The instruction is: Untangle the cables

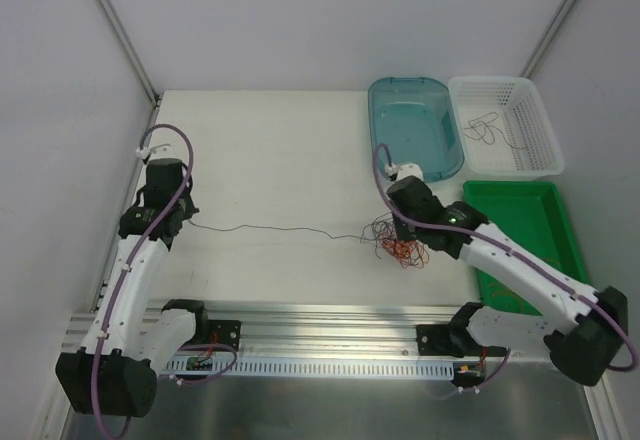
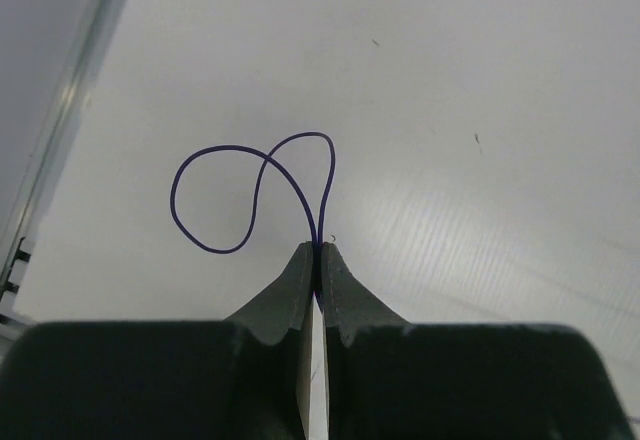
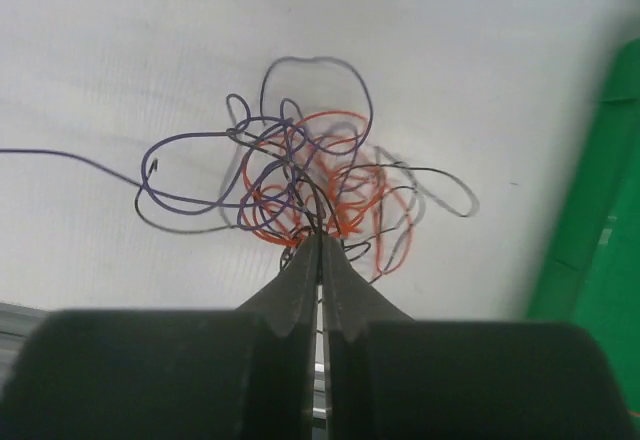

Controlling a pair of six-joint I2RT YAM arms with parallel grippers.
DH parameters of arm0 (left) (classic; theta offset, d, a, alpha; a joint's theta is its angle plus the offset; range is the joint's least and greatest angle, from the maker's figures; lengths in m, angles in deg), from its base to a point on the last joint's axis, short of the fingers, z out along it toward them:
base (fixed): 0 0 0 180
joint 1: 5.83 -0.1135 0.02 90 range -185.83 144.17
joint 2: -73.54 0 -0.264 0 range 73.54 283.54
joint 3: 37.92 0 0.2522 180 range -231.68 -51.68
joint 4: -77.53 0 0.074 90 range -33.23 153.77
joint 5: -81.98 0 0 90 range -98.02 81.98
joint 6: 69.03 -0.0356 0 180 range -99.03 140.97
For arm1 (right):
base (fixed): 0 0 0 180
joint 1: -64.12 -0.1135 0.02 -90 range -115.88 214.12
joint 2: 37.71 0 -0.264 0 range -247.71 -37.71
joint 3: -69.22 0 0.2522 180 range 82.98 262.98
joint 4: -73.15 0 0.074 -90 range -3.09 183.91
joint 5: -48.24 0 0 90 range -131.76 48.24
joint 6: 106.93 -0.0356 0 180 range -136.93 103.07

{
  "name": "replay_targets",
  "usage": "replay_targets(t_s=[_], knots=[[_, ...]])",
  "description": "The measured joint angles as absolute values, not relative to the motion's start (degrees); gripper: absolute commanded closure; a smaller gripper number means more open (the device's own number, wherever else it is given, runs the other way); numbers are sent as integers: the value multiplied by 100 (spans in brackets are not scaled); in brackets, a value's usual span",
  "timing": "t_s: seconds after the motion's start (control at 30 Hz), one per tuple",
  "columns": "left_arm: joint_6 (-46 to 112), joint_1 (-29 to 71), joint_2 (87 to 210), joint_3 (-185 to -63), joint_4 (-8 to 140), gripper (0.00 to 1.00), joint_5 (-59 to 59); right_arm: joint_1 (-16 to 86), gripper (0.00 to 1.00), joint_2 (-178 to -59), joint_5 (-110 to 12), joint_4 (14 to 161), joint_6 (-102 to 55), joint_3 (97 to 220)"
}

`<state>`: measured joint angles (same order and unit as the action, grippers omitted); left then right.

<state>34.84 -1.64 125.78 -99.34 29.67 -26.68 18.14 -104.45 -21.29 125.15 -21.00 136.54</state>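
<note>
At the far right of the table [image 1: 270, 150] stand a teal tub [image 1: 415, 125] and, touching its right side, a white basket [image 1: 505, 125] with a few thin dark wires [image 1: 487, 128] lying in it; a green tray [image 1: 525, 235] sits just in front of them. The tangle of cables [image 3: 300, 185], red, orange, black and purple-blue, hangs above the table just left of the tray. The right gripper [image 3: 321, 245] has its fingers pressed together at the tangle's near edge, seemingly pinching a few strands. A purple-blue strand [image 1: 265, 228] stretches leftward from the tangle to the left gripper [image 2: 319, 255], whose fingers are closed on it, its free end curling into a loop. The right arm hides the tub's near corner and part of the tray, and which strands the right fingers hold is hard to make out
</note>
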Motion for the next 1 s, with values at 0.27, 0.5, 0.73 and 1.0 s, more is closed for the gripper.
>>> replay_targets(t_s=[0.27, 0.5, 0.73, 1.0], knots=[[3497, -1534, 12548, -11381, 2934, 100, -2956, 2076, 99, -8638, -1646, 13306, -2055, 15044], [3368, -1563, 12662, -12074, 2969, 100, -3212, 2081, 98, -8382, -1819, 13360, -2037, 15186], [3222, -1565, 12686, -12000, 2956, 100, -3212, 2081, 96, -8900, -2374, 13098, -2295, 14261], [3224, -1567, 12679, -11285, 3030, 100, -2163, 1888, 43, -9672, -2503, 13301, -2667, 13188]])
